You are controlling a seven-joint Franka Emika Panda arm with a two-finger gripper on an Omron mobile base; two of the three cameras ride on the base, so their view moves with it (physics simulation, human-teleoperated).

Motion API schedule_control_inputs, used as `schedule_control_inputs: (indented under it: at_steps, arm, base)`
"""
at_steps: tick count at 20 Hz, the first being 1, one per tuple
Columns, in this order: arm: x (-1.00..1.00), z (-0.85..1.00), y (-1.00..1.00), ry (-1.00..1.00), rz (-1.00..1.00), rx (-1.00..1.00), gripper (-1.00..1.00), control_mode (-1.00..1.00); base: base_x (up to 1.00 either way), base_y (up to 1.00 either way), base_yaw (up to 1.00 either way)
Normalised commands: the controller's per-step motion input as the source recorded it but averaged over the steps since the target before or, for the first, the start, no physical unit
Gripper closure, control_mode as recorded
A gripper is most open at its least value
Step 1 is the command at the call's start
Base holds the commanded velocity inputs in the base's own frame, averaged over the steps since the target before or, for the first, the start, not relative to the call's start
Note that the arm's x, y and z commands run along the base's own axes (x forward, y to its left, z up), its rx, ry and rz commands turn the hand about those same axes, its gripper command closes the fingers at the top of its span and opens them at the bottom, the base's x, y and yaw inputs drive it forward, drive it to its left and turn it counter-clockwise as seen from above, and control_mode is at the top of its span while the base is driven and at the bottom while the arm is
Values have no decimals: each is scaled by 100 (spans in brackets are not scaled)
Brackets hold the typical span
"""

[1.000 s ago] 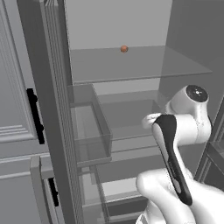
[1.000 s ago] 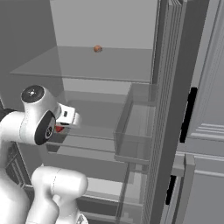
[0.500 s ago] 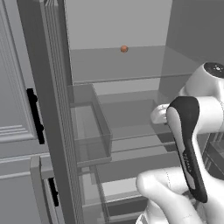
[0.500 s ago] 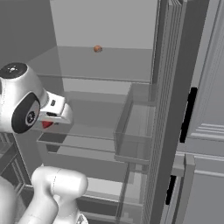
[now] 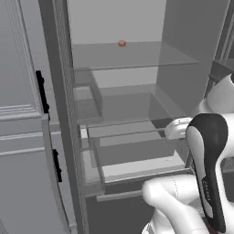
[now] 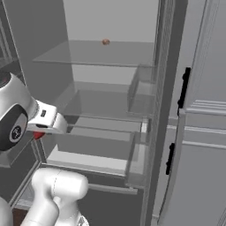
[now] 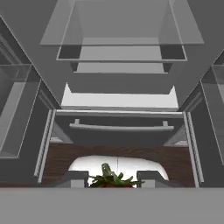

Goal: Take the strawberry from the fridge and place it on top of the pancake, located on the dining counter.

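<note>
My gripper (image 7: 112,178) is shut on the strawberry (image 7: 112,180); its green leaves poke up between the two dark fingertips (image 7: 76,177). From the right base view, a bit of the red strawberry (image 6: 39,134) peeks out under the white hand, in front of the open fridge (image 6: 35,35). The hand looks into the fridge (image 7: 122,26), with pale walls and glass shelves ahead. The fridge (image 5: 183,36) stands open in the left base view too. The pancake and the dining counter are out of view.
A small orange round fruit (image 5: 121,43) (image 6: 106,42) lies on the upper glass shelf. Door bins (image 5: 87,96) (image 6: 141,92) flank the opening. Grey panelled cabinets with black handles (image 5: 41,91) (image 6: 185,88) stand beside it. The bottom drawer handle (image 7: 120,127) sits above dark wood floor (image 7: 57,157).
The hand with the strawberry has drawn back from the shelves and swung outward. The whole picture has shifted a little, so the base has moved too.
</note>
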Motion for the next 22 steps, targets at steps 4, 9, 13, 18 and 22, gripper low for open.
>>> schedule_control_inputs:
  at_steps: [4, 9, 13, 18, 22]
  arm:
    - [0, 0, 0, 0, 0, 0, 100, 100]
    - [0, 0, 0, 0, 0, 0, 100, 100]
    - [0, 0, 0, 0, 0, 0, 100, 100]
    - [0, 0, 0, 0, 0, 0, 100, 100]
    - [0, 0, 0, 0, 0, 0, 100, 100]
  base:
    - [-100, 0, 0]
    - [-100, 0, 3]
    - [-90, 5, 48]
    - [-64, 0, 76]
    - [-68, -9, 80]
